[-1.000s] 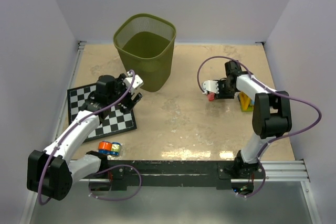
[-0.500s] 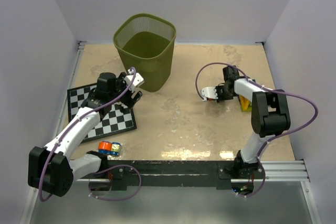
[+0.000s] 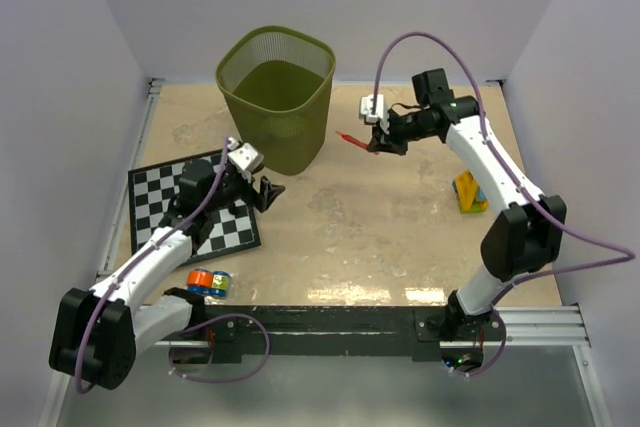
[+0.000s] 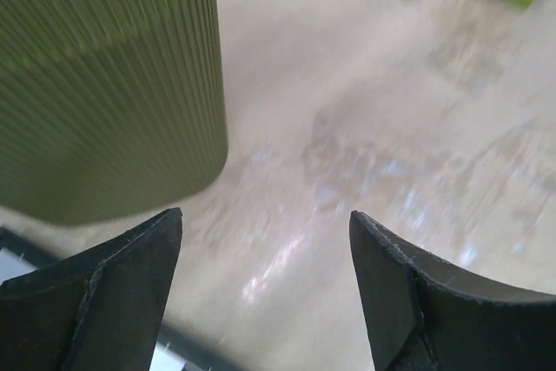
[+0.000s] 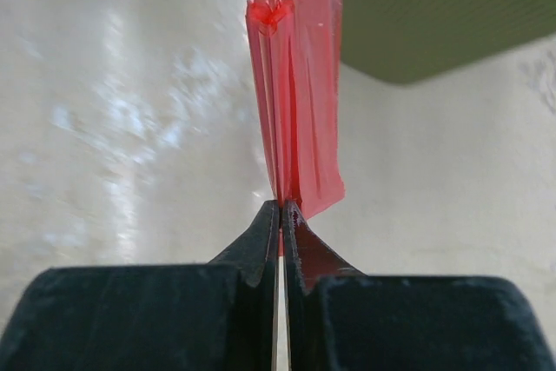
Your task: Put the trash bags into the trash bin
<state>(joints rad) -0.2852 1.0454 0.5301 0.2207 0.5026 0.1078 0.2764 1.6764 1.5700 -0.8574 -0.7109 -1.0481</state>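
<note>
Left gripper (image 3: 266,190) raised at chessboard's (image 3: 150,197) right edge, left half of table (image 3: 400,237); jaws wide apart, nothing between them. Right gripper (image 5: 281,208) farther back, jaws pinched tight on folded red trash bag strip (image 5: 295,102), strip off table, just right of trash bin (image 3: 300,132). Trash bin upright at far edge, left of centre.

The left wrist view crops the trash bin (image 4: 104,76).

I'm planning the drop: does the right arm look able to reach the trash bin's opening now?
Probably yes: the right gripper, shut on the trash bag, hangs just beside the trash bin with nothing between them.
</note>
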